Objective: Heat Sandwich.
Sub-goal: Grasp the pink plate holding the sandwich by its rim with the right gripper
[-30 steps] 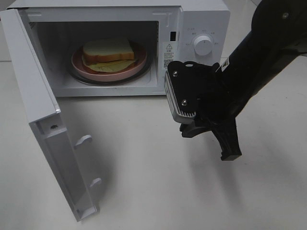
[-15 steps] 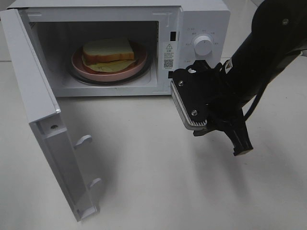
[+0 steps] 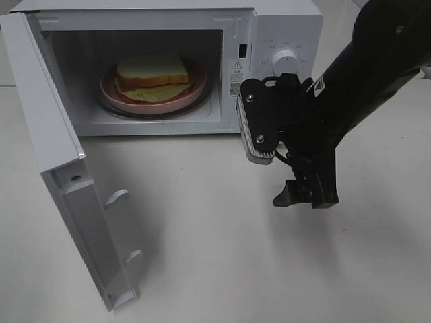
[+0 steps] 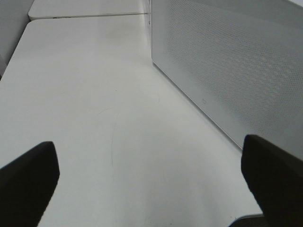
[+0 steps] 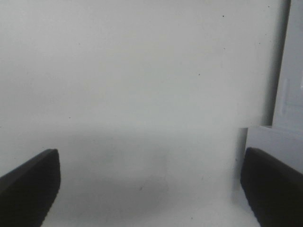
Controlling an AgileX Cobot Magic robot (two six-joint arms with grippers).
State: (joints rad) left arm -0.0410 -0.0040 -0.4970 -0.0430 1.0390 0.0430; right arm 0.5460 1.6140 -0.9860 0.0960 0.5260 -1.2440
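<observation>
From the high camera I see the small sandwich of cream-white bread with an orange-brown crust and a pale yellow-green layer (image 3: 151, 74). It lies on a round pink plate (image 3: 196, 93) inside the cavity of the white box-shaped microwave oven (image 3: 283, 20). The oven's white hinged door (image 3: 60, 168) stands swung wide open on the left, its lower edge reaching out over the pale white surface (image 3: 202, 256).

My right gripper (image 3: 304, 200) hangs in front of the oven's control panel, below the round white dial (image 3: 285, 62), clear of the cavity and well apart from the sandwich. Its jaws point down at the surface and stand apart with nothing between them. The right wrist camera agrees, showing two dark tips at opposite edges with only bare surface between.

My left gripper (image 4: 151, 189) sits low over the surface just beside a white perforated side wall (image 4: 227, 71). Its jaws are spread wide and hold nothing.
</observation>
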